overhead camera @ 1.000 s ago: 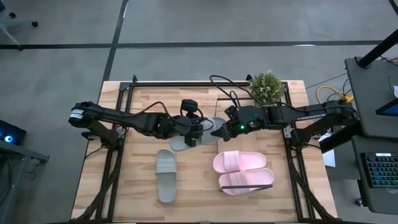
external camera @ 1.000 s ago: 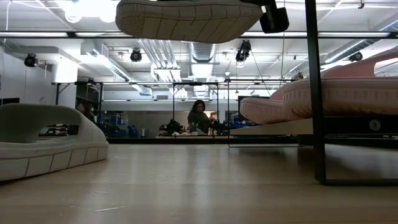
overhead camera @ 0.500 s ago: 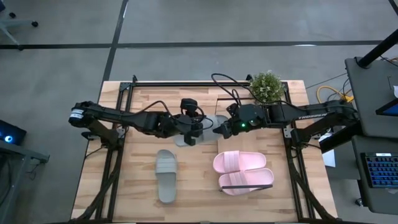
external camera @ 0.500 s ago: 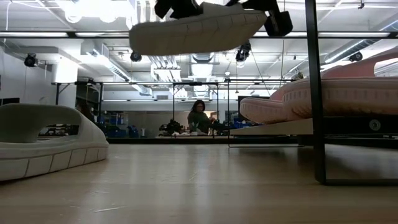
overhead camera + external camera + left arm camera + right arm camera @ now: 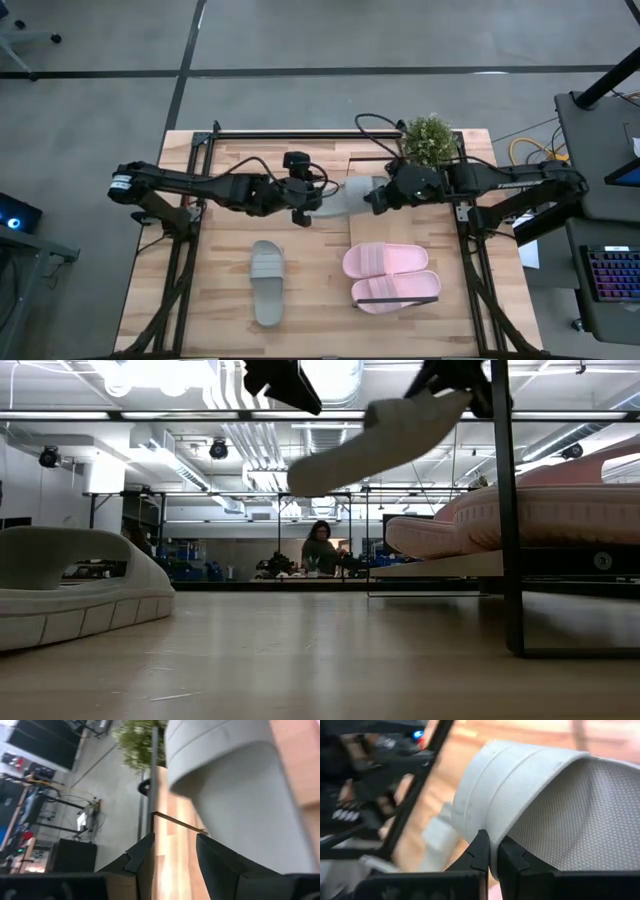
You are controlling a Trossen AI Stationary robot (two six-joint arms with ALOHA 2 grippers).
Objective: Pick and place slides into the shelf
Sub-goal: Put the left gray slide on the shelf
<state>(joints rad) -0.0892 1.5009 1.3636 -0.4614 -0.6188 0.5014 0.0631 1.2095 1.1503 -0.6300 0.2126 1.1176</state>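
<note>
A grey-green slide (image 5: pixel 347 195) hangs in the air over the table's middle, tilted in the low view (image 5: pixel 380 445). My right gripper (image 5: pixel 373 198) is shut on it. My left gripper (image 5: pixel 305 205) is open just left of the slide. In the left wrist view its fingers (image 5: pixel 142 857) stand apart, clear of the slide (image 5: pixel 240 795). The second grey-green slide (image 5: pixel 267 281) lies sole-down on the table, front left. The pale pink pair (image 5: pixel 390 276) lies front right; in the low view it rests on a light board (image 5: pixel 440 568) with a black frame post (image 5: pixel 507 510). My right gripper pinches a thin edge of the slide (image 5: pixel 487 827) between its two fingers, where the smooth outer wall meets the textured inner face. It holds the slide's right end. The slide is lifted clear and slopes down toward the table's left (image 5: pixel 310 480).
A small potted plant (image 5: pixel 428 140) stands at the far right of the table. Black frame rails run along the table's left (image 5: pixel 185 270) and right (image 5: pixel 480 280) sides. Bare planks lie between the single slide and the pink pair. A person sits far off in the room (image 5: pixel 320 548).
My left gripper has let go of the grey-green slide and drawn back toward the table's left. The slide now hangs from my right gripper, which has pulled it right and toward the far edge. The slide has gone from level to tilted, its left end dropped.
</note>
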